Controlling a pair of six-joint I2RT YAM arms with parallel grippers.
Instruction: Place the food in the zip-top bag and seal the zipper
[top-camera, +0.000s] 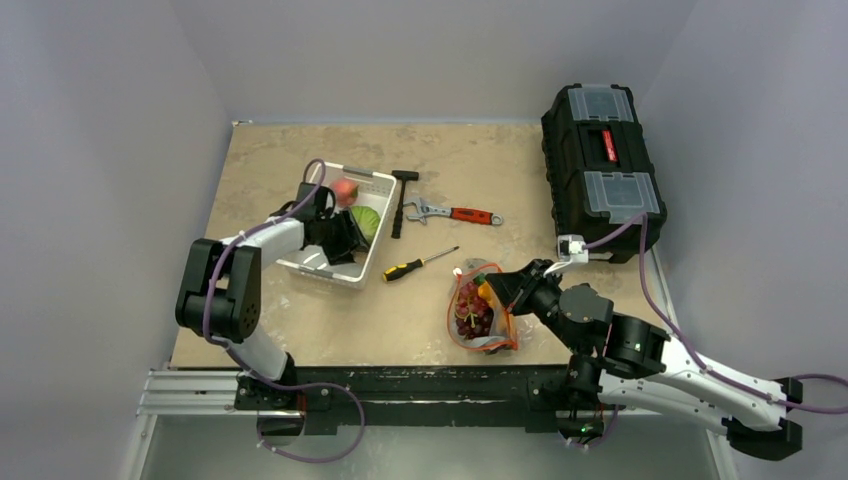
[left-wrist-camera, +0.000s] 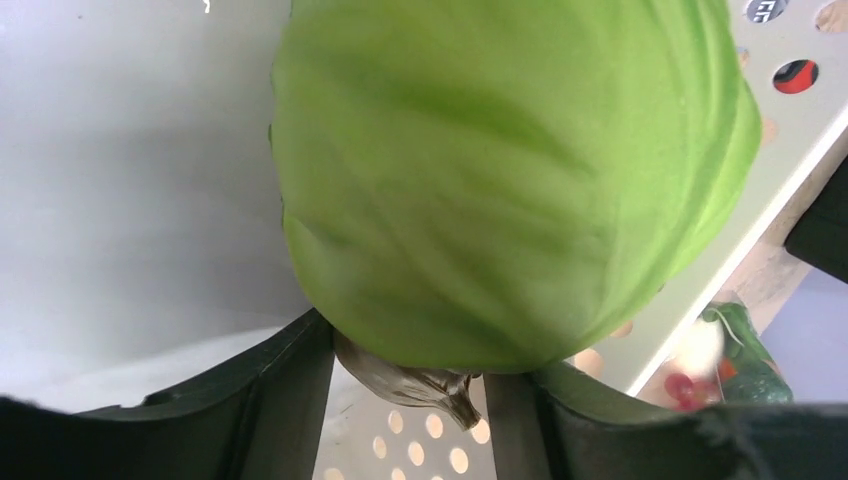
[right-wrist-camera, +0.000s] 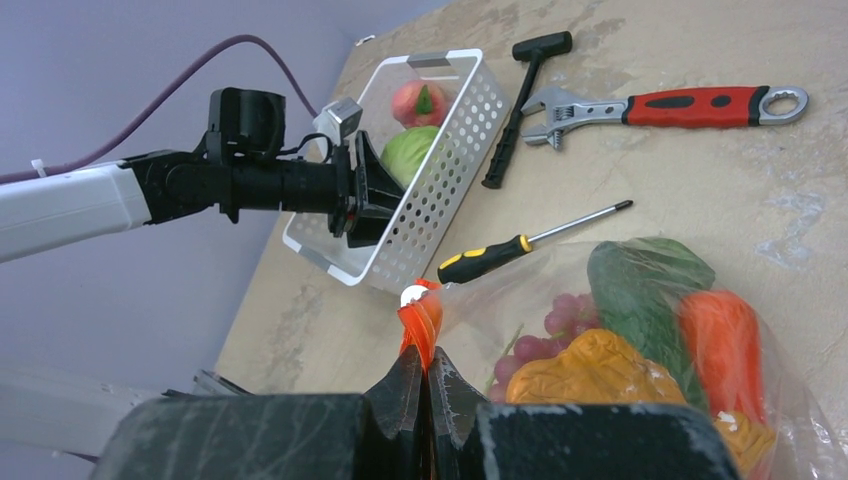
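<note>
The clear zip-top bag (top-camera: 480, 312) lies at the front right of the table. It holds purple grapes (right-wrist-camera: 545, 335), an orange carrot (right-wrist-camera: 725, 340) and an orange lumpy piece (right-wrist-camera: 595, 370). My right gripper (right-wrist-camera: 425, 365) is shut on the bag's red-orange zipper strip (right-wrist-camera: 420, 320) at one corner of the mouth. My left gripper (top-camera: 345, 235) is inside the white basket (top-camera: 335, 275), half open. Its fingertips are on either side of a brownish bulb by the green cabbage (left-wrist-camera: 500, 180), which fills the left wrist view. A pink peach (top-camera: 345, 190) lies at the basket's far end.
A black hammer (top-camera: 402, 200), a red-handled wrench (top-camera: 455, 212) and a yellow-handled screwdriver (top-camera: 420, 264) lie between basket and bag. A black toolbox (top-camera: 603, 170) stands at the back right.
</note>
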